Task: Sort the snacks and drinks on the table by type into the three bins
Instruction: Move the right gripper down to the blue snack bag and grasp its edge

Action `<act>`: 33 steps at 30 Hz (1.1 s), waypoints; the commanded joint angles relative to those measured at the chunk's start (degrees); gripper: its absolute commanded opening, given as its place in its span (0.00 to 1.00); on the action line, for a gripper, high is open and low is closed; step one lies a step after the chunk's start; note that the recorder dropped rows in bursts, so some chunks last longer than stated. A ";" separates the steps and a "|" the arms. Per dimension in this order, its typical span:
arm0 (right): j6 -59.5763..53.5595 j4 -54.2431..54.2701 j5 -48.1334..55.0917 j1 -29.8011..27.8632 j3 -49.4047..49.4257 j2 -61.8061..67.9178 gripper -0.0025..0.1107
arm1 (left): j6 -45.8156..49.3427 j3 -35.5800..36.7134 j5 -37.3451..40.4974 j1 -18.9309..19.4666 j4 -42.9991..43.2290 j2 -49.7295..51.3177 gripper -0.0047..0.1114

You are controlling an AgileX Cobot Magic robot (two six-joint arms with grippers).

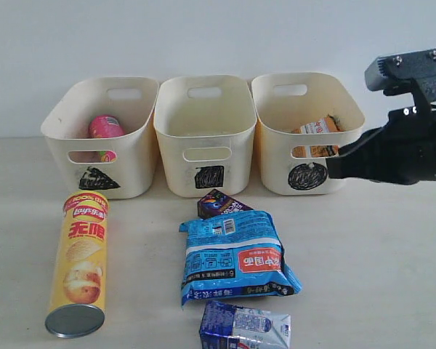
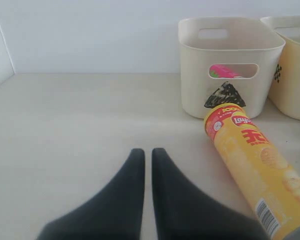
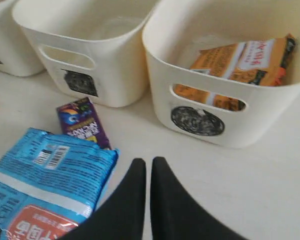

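Four things lie unsorted on the table (image 1: pixel 370 254), and each sets its own trap for you. Both your grippers are closed on nothing, fingers pressed together: the left gripper (image 2: pixel 147 152) hovers over bare table beside the yellow chip tube (image 2: pixel 255 170), and the right gripper (image 3: pixel 148 162) hangs between the blue foil bag (image 3: pixel 45 185) and the circle bin (image 3: pixel 285 115). Come down like that and you will shove an item rather than take it, so open first. The purple drink box (image 1: pixel 219 204) lies against the bag's far edge, seemingly tucked a little under it, and the blue-and-white carton (image 1: pixel 245 327) touches its near edge. Lift the bag carelessly and either drink may be dragged along, or a wide grasp may catch two types at once. Foil will probably slip out of a shallow pinch. The tube lies on its side and looks free to roll from an off-centre touch. It is long enough that lowering it at a slant could knock the triangle bin (image 1: pixel 131 171), where the pink chip tube (image 1: pixel 105 127) already sits. Mind the sorting too: the orange foil bag (image 1: pixel 316 127) is in the circle bin, so the blue bag belongs there. The square bin (image 1: pixel 174 156), which looks empty, is left for the drinks.
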 commanded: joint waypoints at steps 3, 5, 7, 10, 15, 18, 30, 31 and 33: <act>1.55 0.43 6.29 0.65 1.11 2.50 0.02 | 0.49 0.23 -0.45 0.08 0.22 -0.16 0.08; 1.25 0.43 10.45 0.65 1.11 3.37 0.02 | 0.49 0.23 -0.45 0.08 0.22 -0.16 0.08; -0.59 0.43 16.06 0.65 1.11 3.72 0.02 | 0.49 0.23 -0.45 0.08 0.22 -0.16 0.08; -12.34 9.83 26.59 0.65 0.96 4.11 0.02 | 0.49 0.23 -0.45 0.08 0.22 -0.16 0.08; -65.40 61.40 46.60 -0.13 -8.90 9.18 0.02 | 0.49 0.23 -0.45 0.08 0.22 -0.16 0.08; -95.72 92.73 52.97 -0.68 -15.14 12.04 0.02 | 0.49 0.23 -0.45 0.08 0.22 -0.16 0.08; -133.24 144.58 56.91 -0.68 -16.08 21.86 0.29 | 0.49 0.23 -0.45 0.08 0.22 -0.16 0.08; -134.44 146.30 57.05 -0.68 -16.08 22.77 0.39 | 0.49 0.23 -0.45 0.08 0.22 -0.16 0.08; -136.36 149.13 57.87 -0.68 -16.08 24.43 0.58 | 0.49 0.23 -0.45 0.08 0.22 -0.16 0.08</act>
